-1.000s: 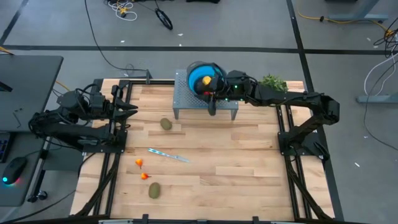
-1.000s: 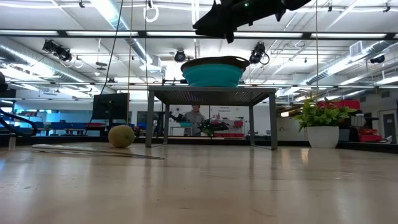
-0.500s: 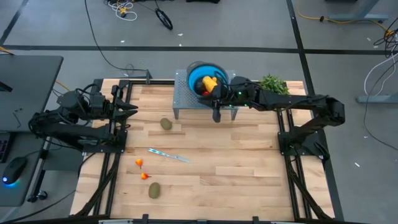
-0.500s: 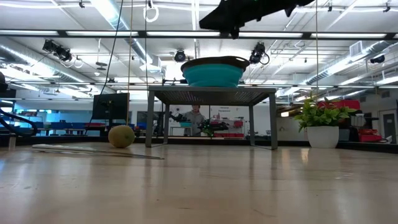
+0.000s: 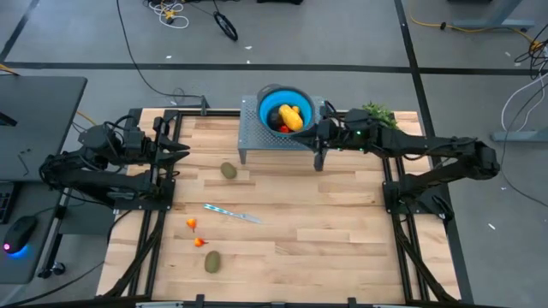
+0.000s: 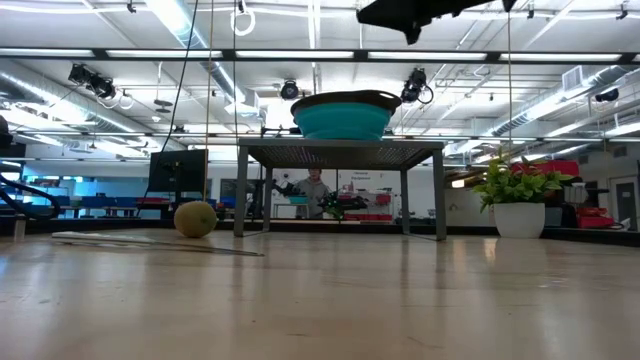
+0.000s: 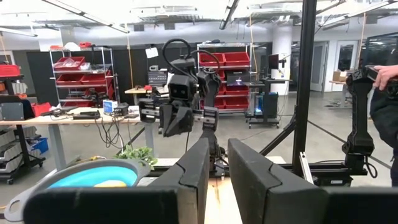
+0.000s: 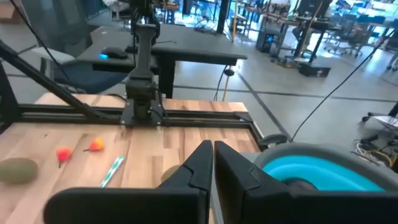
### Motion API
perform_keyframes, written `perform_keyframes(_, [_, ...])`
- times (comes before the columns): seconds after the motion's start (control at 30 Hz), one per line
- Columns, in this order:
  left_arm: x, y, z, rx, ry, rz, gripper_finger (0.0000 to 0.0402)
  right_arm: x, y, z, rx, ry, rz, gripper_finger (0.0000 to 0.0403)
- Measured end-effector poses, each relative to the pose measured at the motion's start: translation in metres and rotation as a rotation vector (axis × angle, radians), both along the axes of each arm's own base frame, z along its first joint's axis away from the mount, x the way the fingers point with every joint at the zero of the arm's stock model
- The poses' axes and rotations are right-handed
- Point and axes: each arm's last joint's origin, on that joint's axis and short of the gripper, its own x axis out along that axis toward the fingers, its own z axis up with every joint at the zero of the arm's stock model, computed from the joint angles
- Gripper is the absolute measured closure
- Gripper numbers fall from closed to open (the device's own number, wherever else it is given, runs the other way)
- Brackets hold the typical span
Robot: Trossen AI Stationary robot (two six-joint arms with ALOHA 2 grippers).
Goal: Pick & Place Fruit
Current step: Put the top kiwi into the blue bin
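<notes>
Right gripper (image 5: 318, 159) at the 4 o'clock corner of the grey stand (image 5: 250, 135), fingers pressed together, holding nothing. Blue bowl (image 5: 272, 101) on the stand holds the yellow-orange fruit (image 5: 291, 116) with a red piece (image 5: 283, 128) at its 7 o'clock. One kiwi (image 5: 229, 170) lies on the table (image 5: 342, 222) at the stand's 7 o'clock. Knife-like stick (image 5: 230, 213) mid-table; two small red-orange fruits (image 5: 195, 233) and a second kiwi (image 5: 212, 261) toward 7 o'clock. Left gripper (image 5: 184, 149) waits at the 9 o'clock edge, fingers narrow, empty.
</notes>
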Motion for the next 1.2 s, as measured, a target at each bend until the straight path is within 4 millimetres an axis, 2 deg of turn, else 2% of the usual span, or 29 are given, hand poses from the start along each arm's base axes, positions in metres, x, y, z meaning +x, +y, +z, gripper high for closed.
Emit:
perform_keyframes(0.23, [0.0,0.0,0.0,0.0,0.0,0.0,0.0334,-0.018,0.018,-0.007,-0.003,-0.008,0.05,0.039])
perform_keyframes(0.6, [0.0,0.0,0.0,0.0,0.0,0.0,0.0334,-0.05,0.045,-0.03,-0.004,-0.036,0.096,0.0394])
perform_keyframes(0.9, [0.0,0.0,0.0,0.0,0.0,0.0,0.0334,-0.091,0.049,-0.049,-0.012,-0.121,0.108,0.0395])
perform_keyframes(1.2, [0.0,0.0,0.0,0.0,0.0,0.0,0.0334,-0.12,0.05,-0.073,-0.017,-0.156,0.108,0.0396])
